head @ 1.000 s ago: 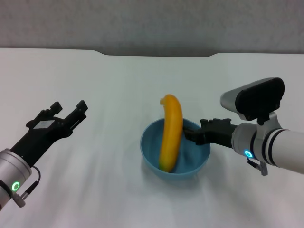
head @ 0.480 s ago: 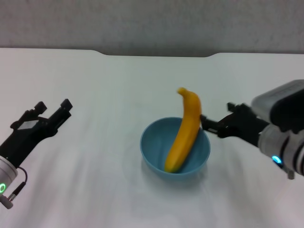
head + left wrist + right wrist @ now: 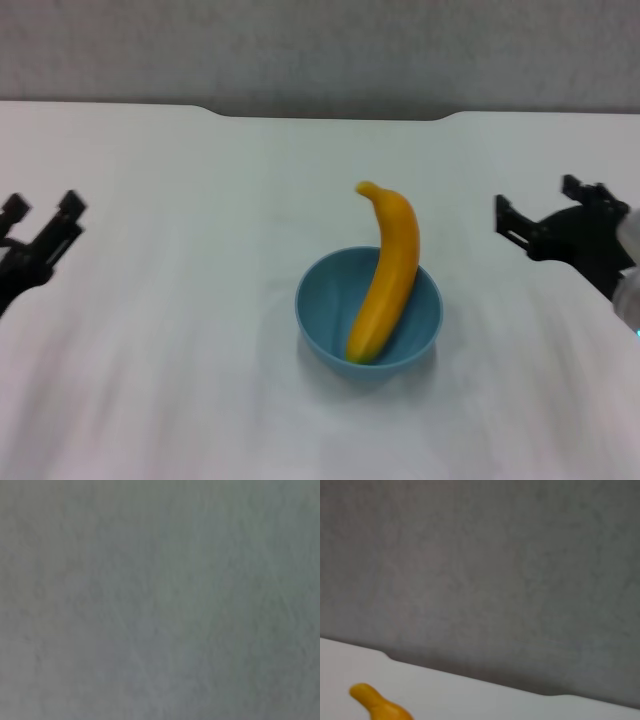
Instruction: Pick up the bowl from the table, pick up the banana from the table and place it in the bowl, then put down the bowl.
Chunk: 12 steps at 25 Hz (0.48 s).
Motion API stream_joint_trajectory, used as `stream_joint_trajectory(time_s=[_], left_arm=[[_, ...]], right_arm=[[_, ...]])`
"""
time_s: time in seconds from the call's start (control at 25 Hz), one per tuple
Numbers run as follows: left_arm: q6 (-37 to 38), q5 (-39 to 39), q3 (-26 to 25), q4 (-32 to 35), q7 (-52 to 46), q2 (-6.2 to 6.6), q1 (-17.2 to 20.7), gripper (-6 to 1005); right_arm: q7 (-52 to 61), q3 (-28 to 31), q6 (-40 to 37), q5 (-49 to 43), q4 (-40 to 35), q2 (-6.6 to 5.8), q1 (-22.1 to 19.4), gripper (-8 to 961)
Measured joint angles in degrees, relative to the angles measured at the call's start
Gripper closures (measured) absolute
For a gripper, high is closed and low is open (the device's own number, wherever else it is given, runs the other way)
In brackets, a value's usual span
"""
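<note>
The light-blue bowl (image 3: 322, 312) stands on the white table (image 3: 180, 220) at the middle. The yellow banana (image 3: 392, 262) lies in it, its lower end on the bowl's bottom and its upper end leaning over the far right rim. The banana's tip also shows in the right wrist view (image 3: 374, 702). My left gripper (image 3: 42, 208) is open and empty at the far left edge of the head view, well away from the bowl. My right gripper (image 3: 535, 200) is open and empty to the right of the bowl, apart from it. The left wrist view shows only a blurred grey surface.
The table's far edge has a shallow notch (image 3: 330, 114) with a grey wall (image 3: 320, 50) behind it. White tabletop lies all around the bowl.
My right gripper has let go of the bowl's rim and drawn back to the right. My left gripper has drawn back to the left. The banana has tilted slightly to lean rightwards.
</note>
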Motion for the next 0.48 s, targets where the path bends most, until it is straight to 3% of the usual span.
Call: stream_joint_trajectory(time_s=[0.12, 0.16, 0.32, 0.36, 0.48], left_arm=[[-7.1, -3.1, -1.3, 6.4, 5.0, -0.07, -0.6, 175], [-9.0, -4.5, -1.3, 8.7, 6.9, -0.07, -1.0, 176], [-14.7, -8.3, -1.4, 15.4, 15.5, -0.14, -2.0, 179], [-15.9, -9.1, -1.3, 16.9, 17.7, -0.21, -2.2, 180], [-19.3, -11.4, -0.9, 22.1, 21.7, -0.49, -3.9, 181]], right_arm=[[0.0, -2.3, -10.9, 0.0, 3.8, 0.04, -2.0, 74], [0.0, -2.3, -10.9, 0.0, 3.8, 0.04, -2.0, 74], [0.6, -8.4, -33.7, 0.1, 11.4, -0.03, -3.7, 74], [0.6, -8.4, -33.7, 0.1, 11.4, -0.03, -3.7, 74], [4.1, -13.0, -47.6, 0.4, 21.1, 0.2, -3.0, 74]])
